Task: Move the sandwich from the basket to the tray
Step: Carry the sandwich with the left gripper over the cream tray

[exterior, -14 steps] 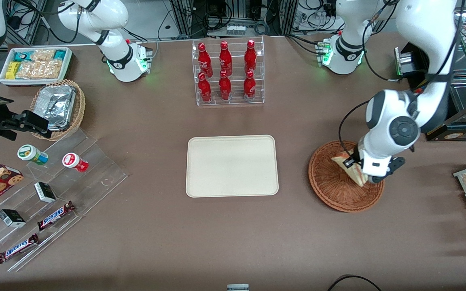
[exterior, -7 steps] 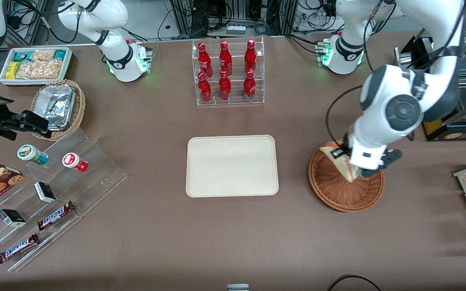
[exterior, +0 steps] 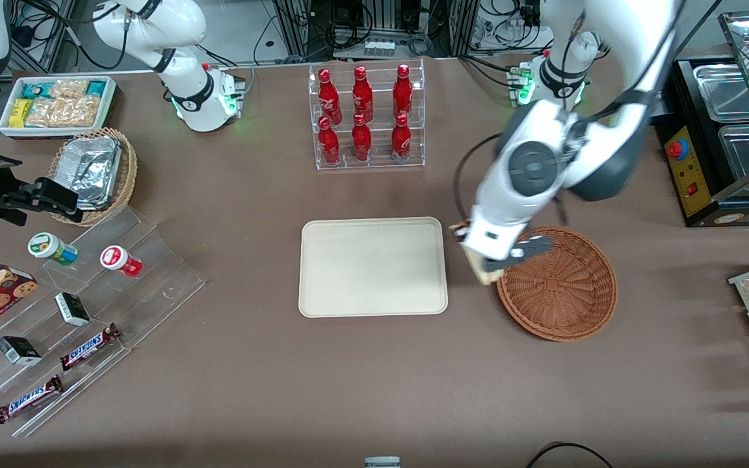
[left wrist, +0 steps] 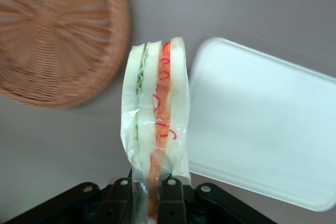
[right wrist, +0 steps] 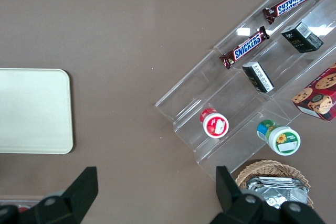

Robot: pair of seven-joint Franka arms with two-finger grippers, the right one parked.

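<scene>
left arm bent low — tool pinching the sandwich above the table between basket and tray.

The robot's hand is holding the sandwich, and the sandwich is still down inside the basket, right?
Not quite. The hand does hold the sandwich, but the sandwich is out of the basket, in the air between it and the tray. The left wrist view shows table under it, basket and tray on either side.

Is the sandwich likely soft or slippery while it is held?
Probably soft: the sandwich shows bread and filling layers, so hard squeezing may crush it. Its glossy clear wrap may slip. The hand pinches one end, so it might sag.
</scene>
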